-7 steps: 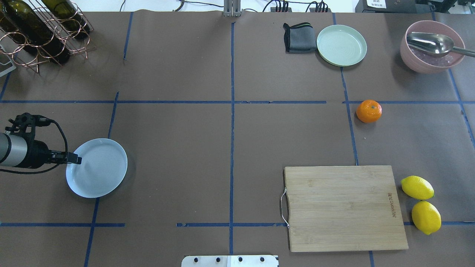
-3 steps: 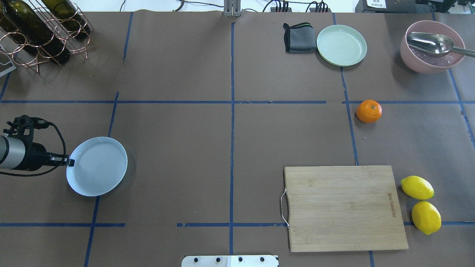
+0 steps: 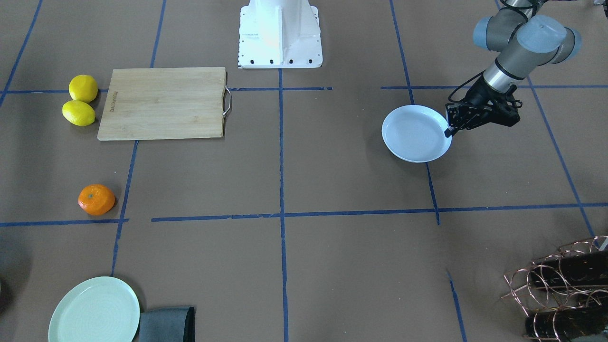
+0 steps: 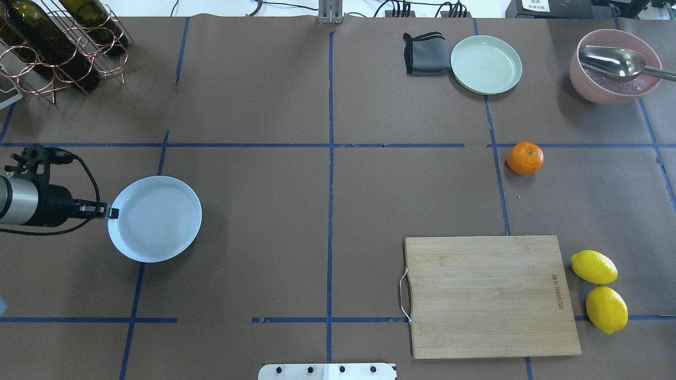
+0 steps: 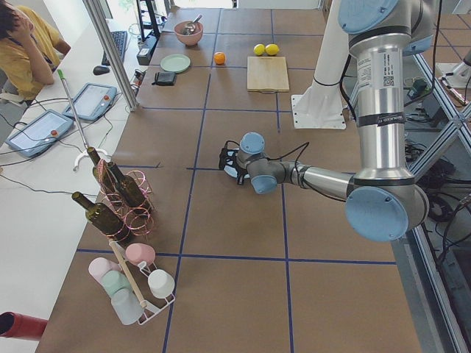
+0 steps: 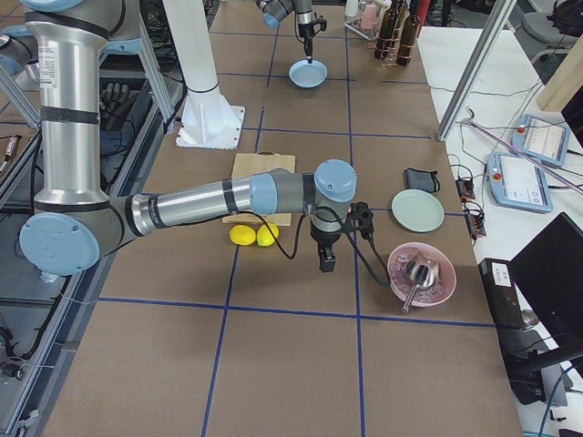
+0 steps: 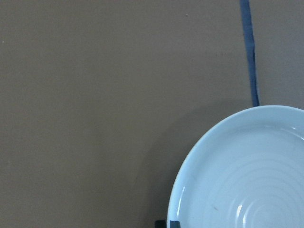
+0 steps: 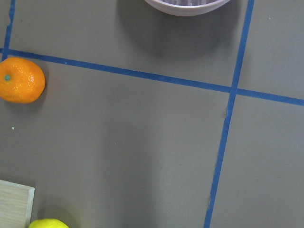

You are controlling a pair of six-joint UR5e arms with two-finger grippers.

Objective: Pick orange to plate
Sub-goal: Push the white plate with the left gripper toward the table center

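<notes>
Plainly, the orange (image 4: 525,158) sits on the table (image 4: 327,211) in the upper right of the overhead view, far across from the plate (image 4: 158,221) at mid-left. The left gripper (image 4: 112,212) pinches that plate by its rim, forearm stretched level; the shadow beneath suggests the plate hangs clear of the table. The right gripper (image 6: 325,262), pointing straight down in the right-side view, is much the nearer: its wrist view has the orange at the upper left edge, stem dot up. Whether its fingers stand apart cannot be told. The fruit being near round, approach angle probably matters little.
</notes>
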